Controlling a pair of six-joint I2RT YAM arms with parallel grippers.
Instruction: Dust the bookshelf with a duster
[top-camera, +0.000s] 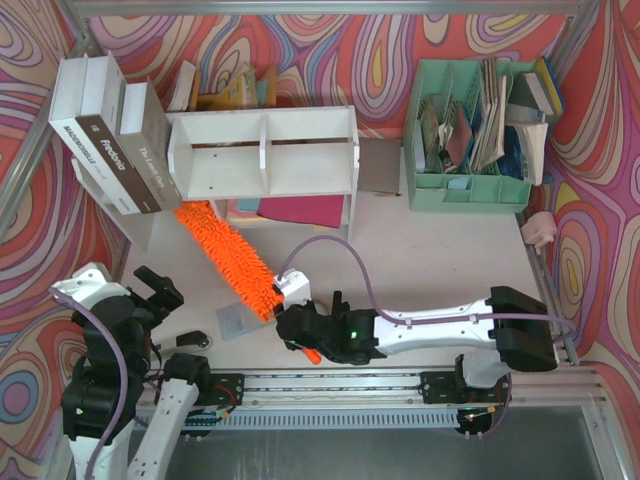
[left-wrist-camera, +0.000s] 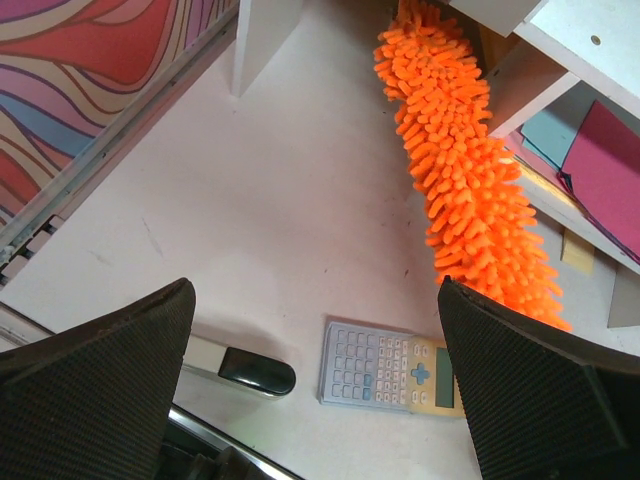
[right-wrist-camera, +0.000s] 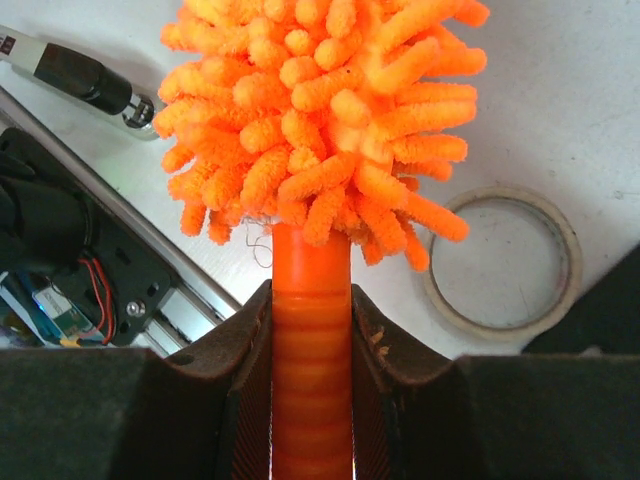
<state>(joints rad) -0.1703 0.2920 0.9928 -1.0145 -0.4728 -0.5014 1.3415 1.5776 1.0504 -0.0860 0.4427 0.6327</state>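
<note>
The white bookshelf (top-camera: 265, 152) stands at the back of the table, its two compartments side by side; one of its legs and a shelf board (left-wrist-camera: 520, 85) show in the left wrist view. The fluffy orange duster (top-camera: 228, 258) slants from the shelf's lower left corner down toward the front middle. My right gripper (top-camera: 298, 333) is shut on its orange handle (right-wrist-camera: 311, 370), the fluffy head (right-wrist-camera: 320, 110) rising just above the jaws. The same duster (left-wrist-camera: 470, 170) runs past the shelf leg. My left gripper (top-camera: 158, 287) hangs open at the front left, above the table, holding nothing.
A grey calculator (left-wrist-camera: 393, 368) (top-camera: 240, 322) and a black-tipped tool (left-wrist-camera: 245, 368) lie below the left gripper. A tape ring (right-wrist-camera: 503, 262) lies by the right gripper. Large books (top-camera: 112, 140) lean left of the shelf. A mint-green organizer (top-camera: 470, 135) stands at back right.
</note>
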